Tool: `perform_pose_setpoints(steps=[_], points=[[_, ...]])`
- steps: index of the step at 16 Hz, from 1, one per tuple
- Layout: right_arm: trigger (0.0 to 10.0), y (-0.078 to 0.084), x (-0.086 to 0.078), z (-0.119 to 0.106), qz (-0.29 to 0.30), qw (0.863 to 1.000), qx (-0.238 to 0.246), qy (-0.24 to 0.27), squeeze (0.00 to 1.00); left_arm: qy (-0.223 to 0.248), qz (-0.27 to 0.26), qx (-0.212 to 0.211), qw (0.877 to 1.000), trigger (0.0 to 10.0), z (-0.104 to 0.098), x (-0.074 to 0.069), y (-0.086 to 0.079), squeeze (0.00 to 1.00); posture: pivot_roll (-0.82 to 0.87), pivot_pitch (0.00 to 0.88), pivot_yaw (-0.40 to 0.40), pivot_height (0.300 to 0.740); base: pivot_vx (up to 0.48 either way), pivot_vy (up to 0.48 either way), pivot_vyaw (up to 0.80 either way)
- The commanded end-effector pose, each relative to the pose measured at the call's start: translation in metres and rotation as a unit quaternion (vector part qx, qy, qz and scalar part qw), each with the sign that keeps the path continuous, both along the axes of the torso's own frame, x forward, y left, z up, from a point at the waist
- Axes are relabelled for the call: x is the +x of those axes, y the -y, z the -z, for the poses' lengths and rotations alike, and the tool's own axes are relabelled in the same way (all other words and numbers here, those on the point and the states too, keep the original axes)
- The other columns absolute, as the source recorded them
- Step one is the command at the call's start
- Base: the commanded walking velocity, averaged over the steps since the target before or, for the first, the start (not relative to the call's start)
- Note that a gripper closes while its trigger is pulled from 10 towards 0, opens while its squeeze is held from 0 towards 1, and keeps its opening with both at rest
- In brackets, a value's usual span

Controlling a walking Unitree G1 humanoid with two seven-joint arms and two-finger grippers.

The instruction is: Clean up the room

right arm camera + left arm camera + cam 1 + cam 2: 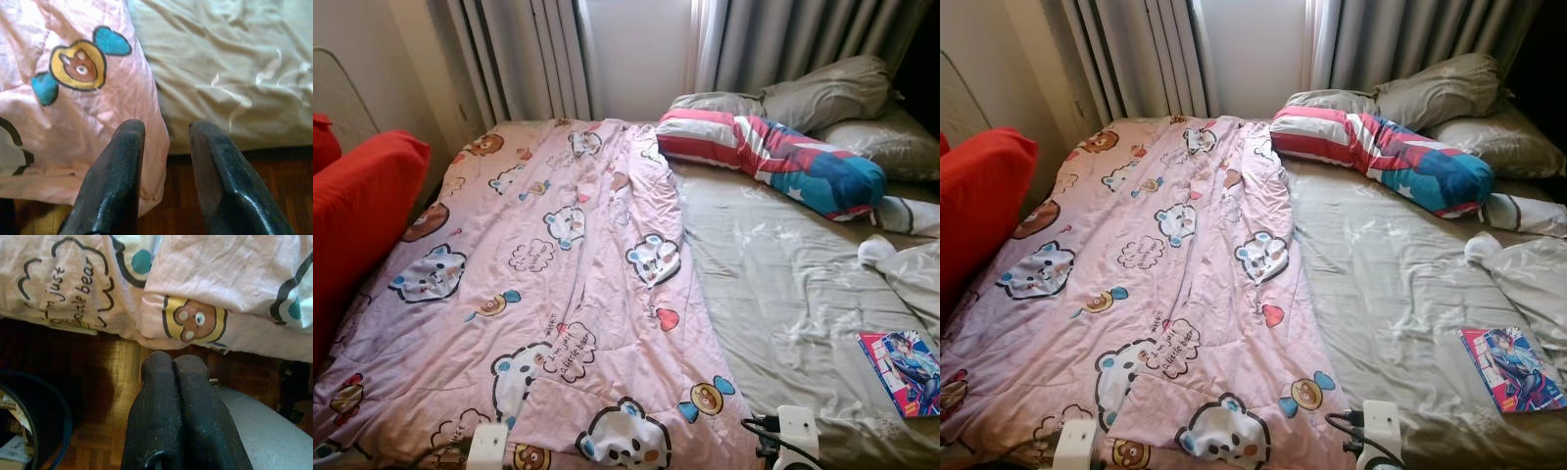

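Observation:
A pink bear-print blanket (538, 284) lies spread over the left half of the bed, its foot edge hanging over the side. The right half shows the bare grey-green sheet (783, 294). A colourful comic book (904, 370) lies on the sheet at the right. My left gripper (173, 363) is shut with nothing in it, low by the blanket's hanging edge (195, 328) above the wooden floor. My right gripper (167, 128) is open, its fingers just before the blanket's lower right corner (146, 142), where it meets the sheet (230, 73).
A red, white and blue bolster (773, 157) and grey pillows (832, 93) lie at the head of the bed. More crumpled grey bedding (911, 269) sits at the right. A red cushion (357, 215) stands left of the bed. A dark bin (34, 426) stands on the floor (112, 382).

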State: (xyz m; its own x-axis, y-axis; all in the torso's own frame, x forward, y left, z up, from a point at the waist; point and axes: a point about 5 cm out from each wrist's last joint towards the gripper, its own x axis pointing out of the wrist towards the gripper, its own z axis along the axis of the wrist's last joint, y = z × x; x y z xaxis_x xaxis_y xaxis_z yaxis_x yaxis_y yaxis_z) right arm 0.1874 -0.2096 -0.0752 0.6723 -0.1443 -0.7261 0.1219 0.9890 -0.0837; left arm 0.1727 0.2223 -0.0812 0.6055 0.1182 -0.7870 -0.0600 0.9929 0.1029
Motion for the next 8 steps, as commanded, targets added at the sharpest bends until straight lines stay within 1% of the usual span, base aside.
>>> perform_pose_setpoints(steps=[1,2,3,5,6,8], points=[[10.0,-0.001,0.006,-0.003,-0.012,1.0,-0.002,0.011,0.0,-0.004,-0.009,0.003,1.0,10.0,0.001,-0.003,-0.003,0.0,0.04,0.0,-0.016,0.74,0.0,0.0,0.0],[10.0,0.0,0.005,-0.003,-0.012,1.0,-0.002,0.01,0.0,-0.002,-0.007,-0.001,1.0,10.0,0.001,-0.002,-0.002,0.0,0.04,0.0,-0.017,0.74,0.0,0.0,0.0],[10.0,0.0,0.005,-0.003,-0.013,1.0,-0.002,0.008,0.0,0.008,-0.006,-0.01,1.0,10.0,-0.001,0.002,0.0,0.0,0.03,0.0,-0.02,0.74,0.0,0.0,0.0],[10.0,0.0,0.002,-0.001,-0.018,1.0,-0.003,-0.002,0.0,0.014,-0.006,-0.013,1.0,10.0,-0.003,0.007,0.002,0.0,0.04,0.0,-0.019,0.74,0.0,0.0,0.0],[10.0,0.0,-0.001,0.001,-0.018,1.0,-0.002,-0.008,0.0,0.015,-0.006,-0.012,1.0,10.0,-0.004,0.008,0.002,0.0,0.03,0.0,-0.018,0.74,0.0,0.0,0.0],[10.0,0.0,-0.014,0.007,-0.009,1.0,0.003,-0.026,0.0,0.016,-0.003,-0.013,1.0,10.0,-0.005,0.011,0.0,0.0,0.03,0.0,-0.01,0.74,0.0,0.0,0.0]])
